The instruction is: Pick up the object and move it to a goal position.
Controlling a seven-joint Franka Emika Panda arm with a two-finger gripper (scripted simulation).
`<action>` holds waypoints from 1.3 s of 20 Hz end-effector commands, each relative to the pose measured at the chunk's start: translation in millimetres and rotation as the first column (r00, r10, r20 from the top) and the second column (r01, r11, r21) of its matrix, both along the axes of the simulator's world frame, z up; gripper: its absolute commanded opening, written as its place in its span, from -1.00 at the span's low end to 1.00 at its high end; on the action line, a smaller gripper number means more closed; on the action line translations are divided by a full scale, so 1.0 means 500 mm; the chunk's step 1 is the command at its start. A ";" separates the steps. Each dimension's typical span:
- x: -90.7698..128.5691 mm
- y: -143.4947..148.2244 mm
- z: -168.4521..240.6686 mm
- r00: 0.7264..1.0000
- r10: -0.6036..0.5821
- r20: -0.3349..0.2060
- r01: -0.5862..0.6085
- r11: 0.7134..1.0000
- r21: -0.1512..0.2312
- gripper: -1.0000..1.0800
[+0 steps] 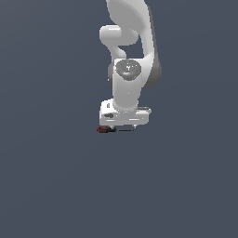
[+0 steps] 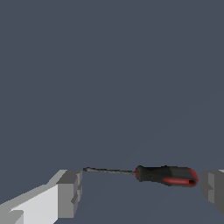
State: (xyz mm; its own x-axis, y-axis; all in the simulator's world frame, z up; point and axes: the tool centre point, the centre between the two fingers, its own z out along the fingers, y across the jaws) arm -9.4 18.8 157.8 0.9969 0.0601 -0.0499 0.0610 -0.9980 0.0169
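Note:
The object point(image 2: 165, 175) is a small screwdriver with a red-and-black handle and a thin dark shaft, lying flat on the grey floor. In the wrist view it lies between my two fingers, its handle end close to one grey finger point(image 2: 213, 189) and its shaft tip near the other finger point(image 2: 68, 192). My gripper point(image 2: 140, 190) is open, with a small gap showing at each end of the tool. In the exterior view the object point(image 1: 106, 129) lies just under the white hand, with my gripper point(image 1: 122, 126) low over it and its fingers mostly hidden.
A plain dark grey floor point(image 1: 56, 186) lies all around. No other object or goal marker shows in either view.

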 end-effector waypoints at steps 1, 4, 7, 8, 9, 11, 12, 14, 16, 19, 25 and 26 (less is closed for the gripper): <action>0.000 0.000 0.000 1.000 0.000 0.000 0.000 1.000 0.000 0.92; -0.001 -0.003 0.000 1.000 0.001 0.000 -0.001 1.000 -0.002 0.92; -0.004 -0.014 0.001 1.000 0.003 -0.001 -0.003 1.000 -0.008 0.92; -0.005 -0.017 0.001 1.000 0.002 -0.001 -0.002 1.000 -0.010 0.92; -0.006 -0.019 0.002 1.000 0.001 -0.001 -0.001 1.000 -0.012 0.92; -0.006 -0.022 0.003 1.000 -0.003 -0.001 0.003 1.000 -0.014 0.92; -0.006 -0.022 0.003 1.000 -0.005 -0.001 0.005 1.000 -0.014 0.92; -0.006 -0.021 0.003 1.000 -0.004 -0.001 0.004 1.000 -0.013 0.92; -0.006 -0.022 0.002 1.000 0.003 -0.001 -0.003 1.000 -0.013 0.92; -0.008 -0.024 -0.002 1.000 0.023 -0.001 -0.023 1.000 -0.013 0.92; -0.015 -0.031 -0.014 0.995 0.099 -0.003 -0.099 0.995 -0.012 0.92; -0.016 -0.033 -0.017 0.993 0.117 -0.004 -0.117 0.993 -0.012 0.92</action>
